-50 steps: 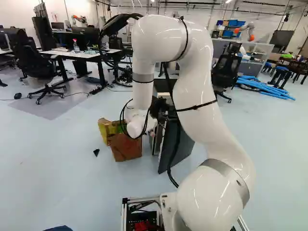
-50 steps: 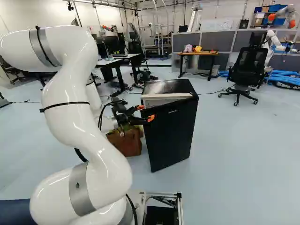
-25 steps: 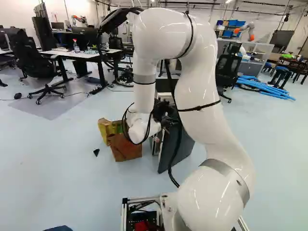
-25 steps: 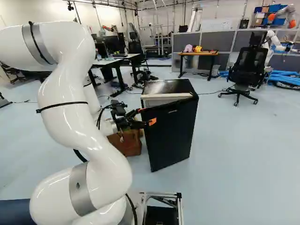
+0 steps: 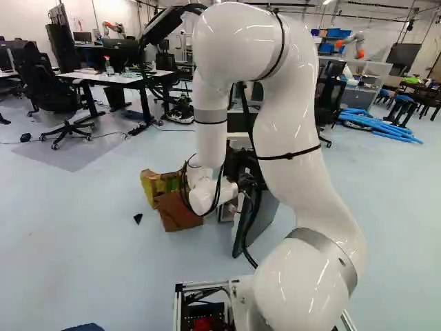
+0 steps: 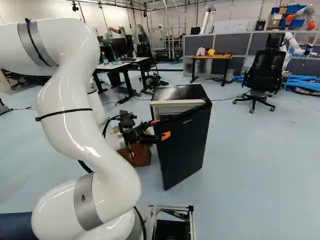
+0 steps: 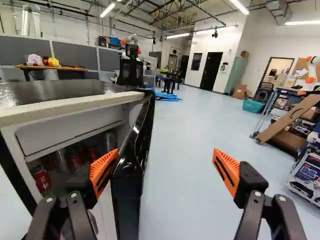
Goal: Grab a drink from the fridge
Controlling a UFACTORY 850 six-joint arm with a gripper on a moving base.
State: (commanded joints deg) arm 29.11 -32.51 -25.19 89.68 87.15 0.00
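Note:
The black gripper (image 6: 160,129) is at the door side of the small black fridge (image 6: 182,92). Its door (image 6: 185,150) stands partly open. Seen from the wrist, the gripper (image 7: 165,169) has its fingers wide apart, the door edge (image 7: 134,150) between them. One orange pad (image 7: 103,172) is at the door's inner side by the opening; the other (image 7: 227,171) is well outside it. Nothing is gripped. Inside the fridge, red cans (image 7: 42,181) and a silver can (image 7: 61,161) stand in shadow below a white compartment (image 7: 70,131). Whether the inner finger touches the door, I cannot tell.
A brown box (image 5: 180,212) and a yellow bag (image 5: 156,186) stand on the floor beside the fridge. Farther off are an office chair (image 6: 263,72), a wooden-topped table (image 6: 212,57) and another robot (image 6: 288,47). A cart (image 7: 287,112) stands beyond the door's outer side.
The arm has moved the gripper sideways toward the door's outer side and a little nearer the base. The fridge door has swung slightly wider. The base has stayed still.

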